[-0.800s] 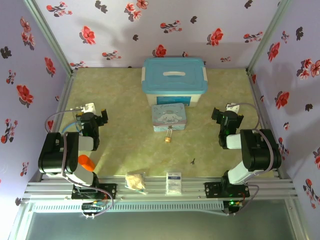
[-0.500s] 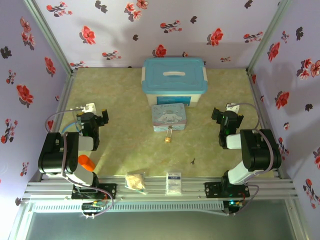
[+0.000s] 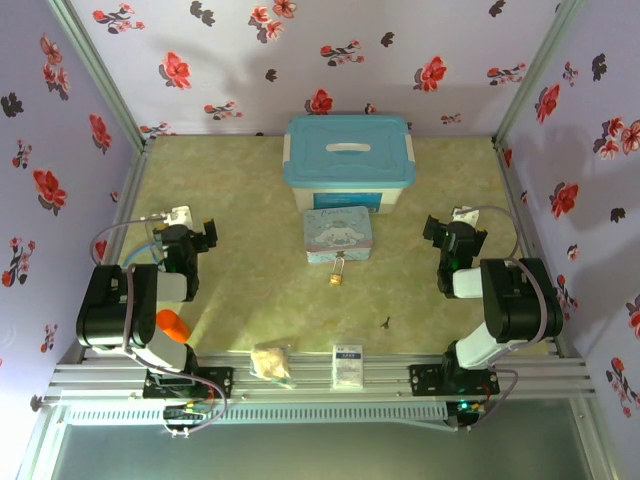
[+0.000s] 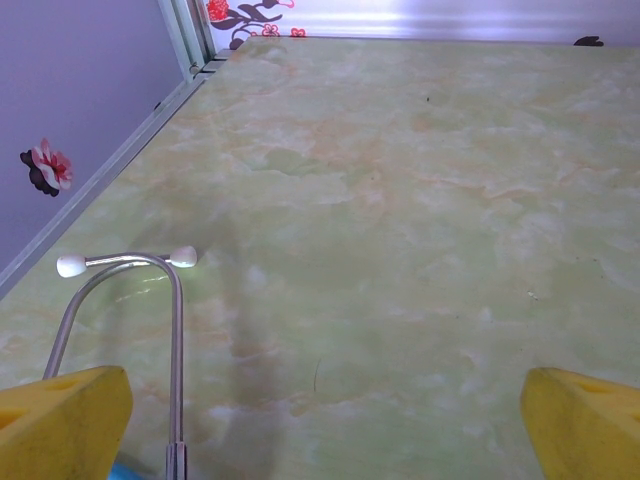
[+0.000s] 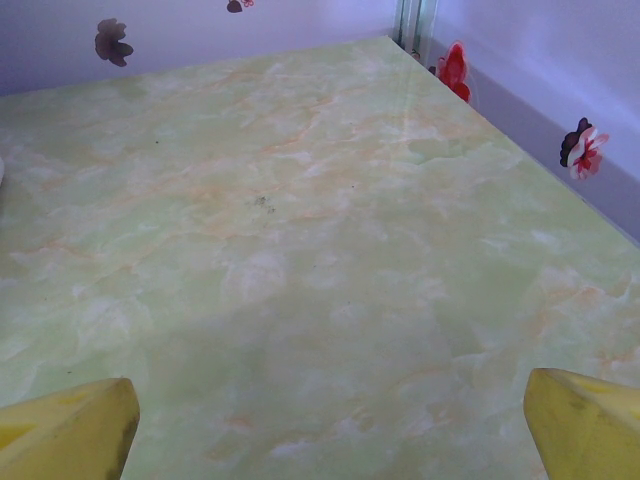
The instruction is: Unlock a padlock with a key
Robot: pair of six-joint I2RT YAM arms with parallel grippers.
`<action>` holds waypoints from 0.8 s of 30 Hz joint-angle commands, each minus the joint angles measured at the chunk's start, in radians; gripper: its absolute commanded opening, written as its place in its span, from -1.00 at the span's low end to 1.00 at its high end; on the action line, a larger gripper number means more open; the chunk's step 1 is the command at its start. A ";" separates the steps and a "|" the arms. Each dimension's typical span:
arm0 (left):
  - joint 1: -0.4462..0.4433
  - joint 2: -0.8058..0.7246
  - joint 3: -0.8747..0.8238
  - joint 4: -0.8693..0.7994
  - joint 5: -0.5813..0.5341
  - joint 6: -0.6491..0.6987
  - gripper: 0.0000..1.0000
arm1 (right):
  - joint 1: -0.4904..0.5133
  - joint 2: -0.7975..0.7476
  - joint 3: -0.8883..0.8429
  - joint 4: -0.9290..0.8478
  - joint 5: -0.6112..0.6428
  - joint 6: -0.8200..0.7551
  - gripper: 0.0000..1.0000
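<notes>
We see the padlock (image 3: 338,275) lying just in front of the blue cartoon tin (image 3: 338,236), shackle end toward the tin; the key (image 3: 385,322) lies further forward and to the tin's right, apart from the padlock; the left gripper (image 4: 322,425) waits well left of the tin, fingers (image 4: 62,418) spread wide and empty; the right gripper (image 5: 330,425), well right of the tin, is likewise spread.

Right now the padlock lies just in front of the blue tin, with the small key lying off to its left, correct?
Not left. In the top view the key lies off to the right of the padlock; the padlock does lie just in front of the blue tin.
</notes>
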 commanded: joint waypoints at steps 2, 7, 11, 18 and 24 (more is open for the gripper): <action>0.005 -0.002 0.014 0.010 0.010 0.010 0.99 | 0.005 -0.008 -0.008 0.027 0.023 0.011 0.99; 0.004 -0.002 0.014 0.010 0.010 0.009 1.00 | 0.005 -0.010 -0.007 0.027 0.022 0.012 0.99; 0.006 -0.002 0.013 0.012 0.012 0.008 1.00 | 0.005 -0.013 -0.012 0.035 0.026 0.013 0.99; 0.012 -0.112 -0.012 -0.035 0.009 0.002 0.99 | 0.009 -0.118 -0.038 0.001 0.012 -0.003 0.99; -0.007 -0.265 0.047 -0.259 -0.019 -0.003 0.99 | 0.011 -0.381 0.026 -0.375 0.017 0.095 0.99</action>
